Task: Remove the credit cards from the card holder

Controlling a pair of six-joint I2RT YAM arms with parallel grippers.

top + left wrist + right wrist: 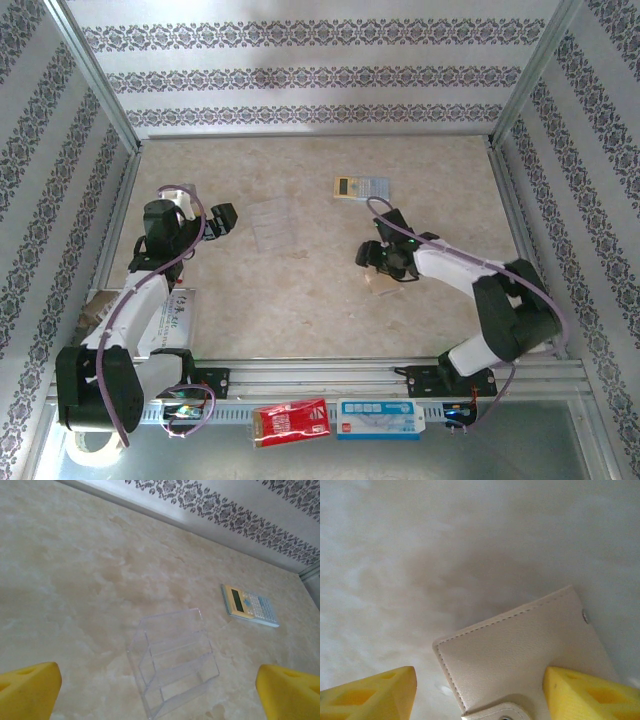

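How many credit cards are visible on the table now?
0. The beige card holder at the right gripper is folded shut; cards may be hidden inside it.

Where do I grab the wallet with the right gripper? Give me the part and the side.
Pinch the wallet across its two stitched side edges, coming down from above. It lies flat and closed on the table, so only the thin edges offer a hold. The right gripper hangs over it, one finger just outside the left edge, the other over its face.

Card holder (520,650) beige (stitched); 2 fingertips (375,695) yellow; table (470,540) seemingly marbled.
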